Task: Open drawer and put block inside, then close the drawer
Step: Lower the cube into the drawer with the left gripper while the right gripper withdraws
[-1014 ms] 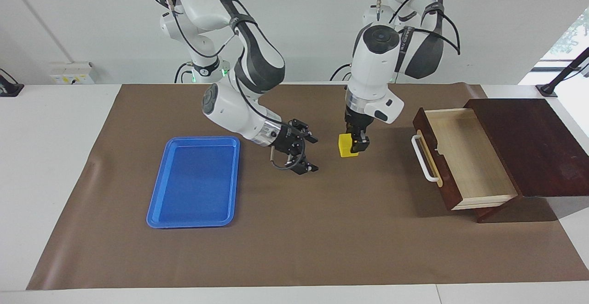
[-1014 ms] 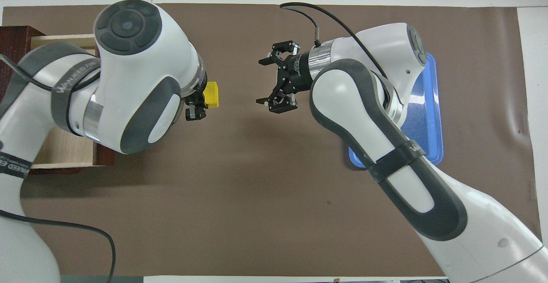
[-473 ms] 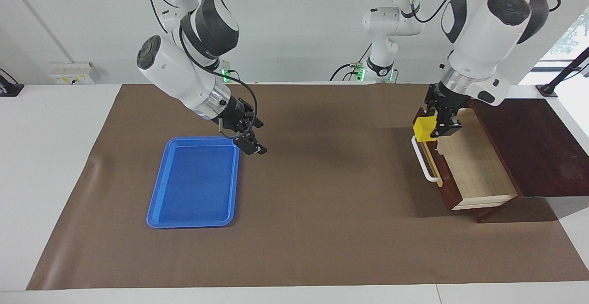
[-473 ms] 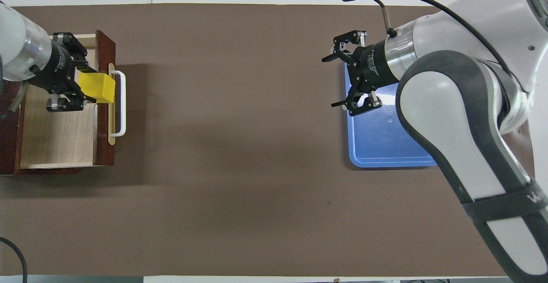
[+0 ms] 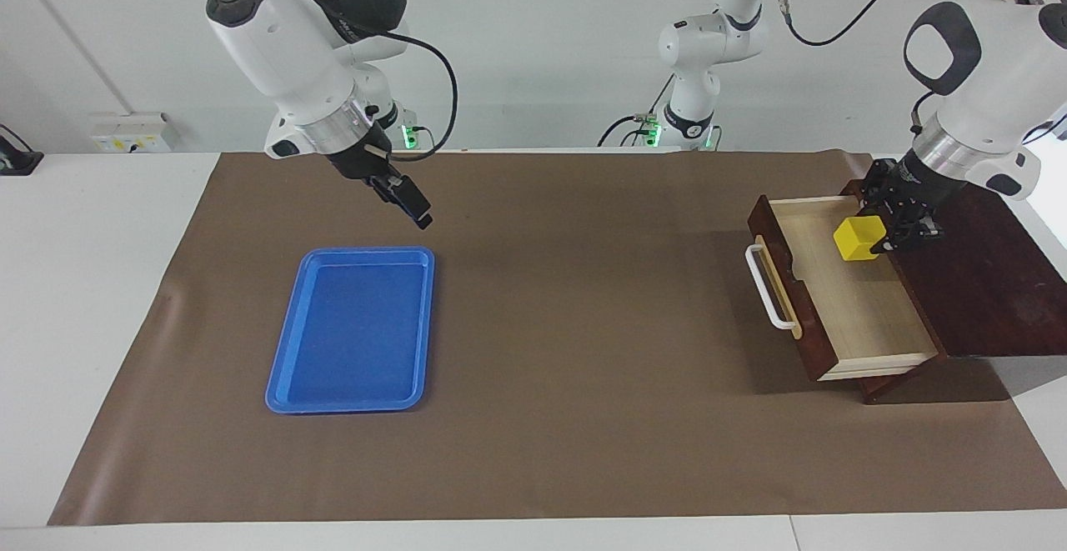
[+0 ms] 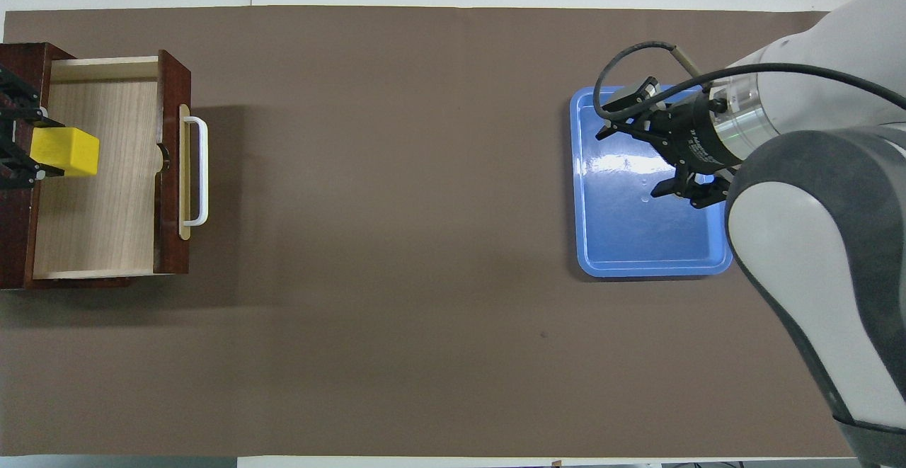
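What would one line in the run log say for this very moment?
drawer: open | yellow block: held over drawer by left gripper | right gripper: open, moving, raised near blue tray

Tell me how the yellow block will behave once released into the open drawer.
Flat-faced cube, so the yellow block should settle, not roll. It keeps its shape in the shut left gripper, so it is probably rigid. Held over the drawer, whose walls should contain any bounce.

A white desk [image 5: 100,301] carries a brown mat [image 5: 583,418] over most of its top. On the mat, seen from overhead, a blue tray [image 6: 623,241] lies at three o'clock and a dark wooden box [image 5: 984,284] at nine.
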Robot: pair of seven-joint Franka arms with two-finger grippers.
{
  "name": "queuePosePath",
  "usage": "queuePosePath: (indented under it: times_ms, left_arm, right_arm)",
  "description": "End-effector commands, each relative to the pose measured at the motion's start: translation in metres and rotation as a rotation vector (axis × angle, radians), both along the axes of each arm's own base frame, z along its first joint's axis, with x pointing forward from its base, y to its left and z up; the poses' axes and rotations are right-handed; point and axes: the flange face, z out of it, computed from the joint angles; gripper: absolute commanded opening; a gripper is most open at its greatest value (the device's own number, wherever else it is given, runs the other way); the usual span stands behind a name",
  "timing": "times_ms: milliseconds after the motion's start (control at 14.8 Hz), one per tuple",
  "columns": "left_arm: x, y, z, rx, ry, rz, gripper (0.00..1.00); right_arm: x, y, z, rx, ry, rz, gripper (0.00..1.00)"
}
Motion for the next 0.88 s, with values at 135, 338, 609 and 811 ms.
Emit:
queuePosePath:
  times_ms: [135,338,609,811]
  left_arm:
    - [-0.014,-0.007,-0.045,-0.009,-0.015,0.004,0.00]
    - [-0.021,-0.004,-0.063,-0.009,0.004,0.027,0.00]
    - [-0.037,0.002,-0.084,-0.004,0.000,0.078,0.00]
    - [-0.045,0.001,-0.096,-0.002,-0.006,0.079,0.00]
  right_arm:
    - [-0.015,-0.061,-0.004,-0.169,0.010,0.413,1.00]
    - [-0.014,-0.099,-0.003,-0.170,0.005,0.533,1.00]
    - [-0.013,-0.122,-0.007,-0.199,0.001,0.609,1.00]
    - [-0.012,-0.126,-0.005,-0.196,-0.005,0.649,1.00]
